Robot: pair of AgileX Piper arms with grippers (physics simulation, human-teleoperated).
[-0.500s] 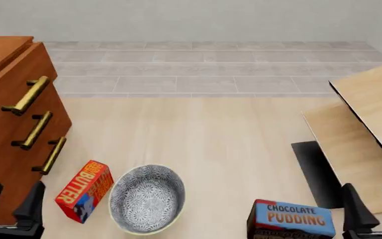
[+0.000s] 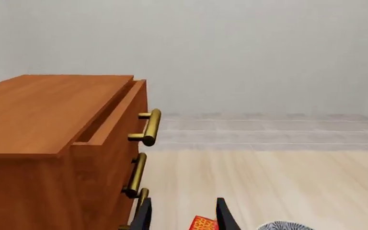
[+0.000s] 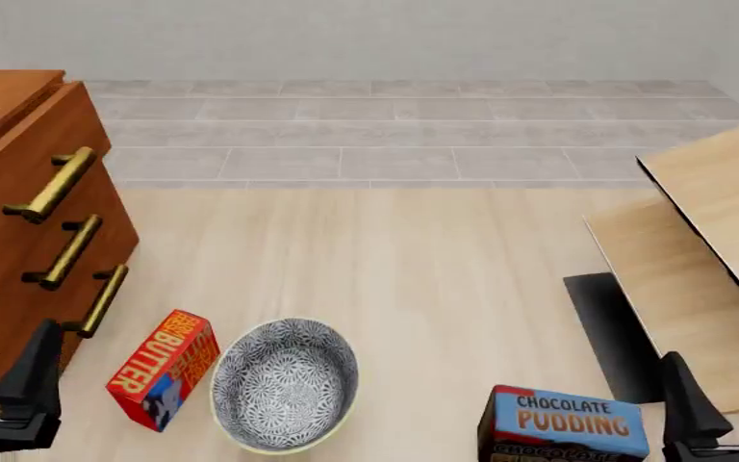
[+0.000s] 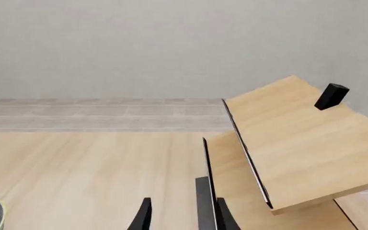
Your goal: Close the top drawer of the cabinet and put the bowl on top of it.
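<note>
The top drawer (image 2: pixel 117 117) stands ajar. Left end effector (image 2: pixel 182 215), fingers apart, should press flat on its front beside the handle (image 2: pixel 149 127), pushing straight.

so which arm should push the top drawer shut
Left. Its tool sits right beside the cabinet, below the top drawer, which stands ajar. The right tool is across the table by the pudding box.
</note>
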